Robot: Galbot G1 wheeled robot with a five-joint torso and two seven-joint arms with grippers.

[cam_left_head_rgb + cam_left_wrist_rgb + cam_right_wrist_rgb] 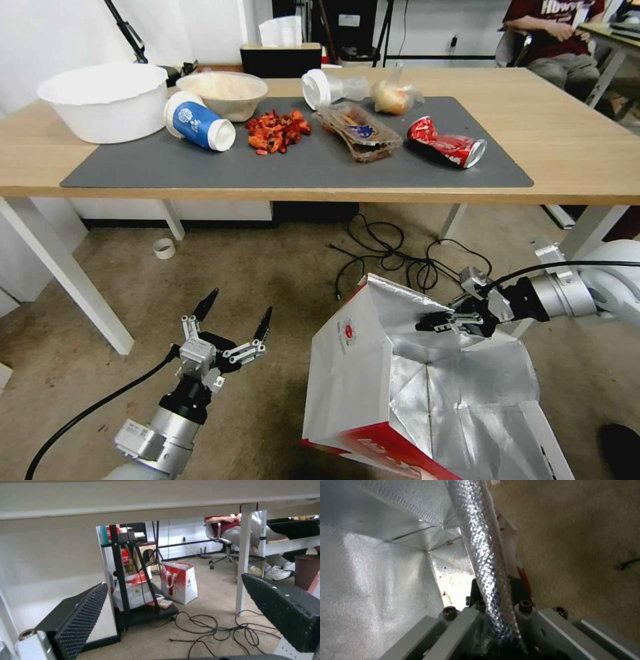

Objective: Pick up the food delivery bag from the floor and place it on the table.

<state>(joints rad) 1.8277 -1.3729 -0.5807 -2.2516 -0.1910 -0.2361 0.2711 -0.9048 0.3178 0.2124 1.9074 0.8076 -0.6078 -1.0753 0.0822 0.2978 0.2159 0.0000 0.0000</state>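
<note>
Foil-lined white boxy delivery bag [373, 373] held above beige carpet floor [267, 280], mouth up and tilted rightward. Right pincer [437, 323] clamped on its rim; left pincer [233, 320] spread, empty.

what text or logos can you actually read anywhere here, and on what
None reads fully.
Large white foil-lined delivery bag: round red logo and red-band lettering, too blurred.
Blue paper cup: white emblem, no legible words.
Crushed red can: white script, unreadable.
Maroon shirt behind the table: partial "HOW".
</note>
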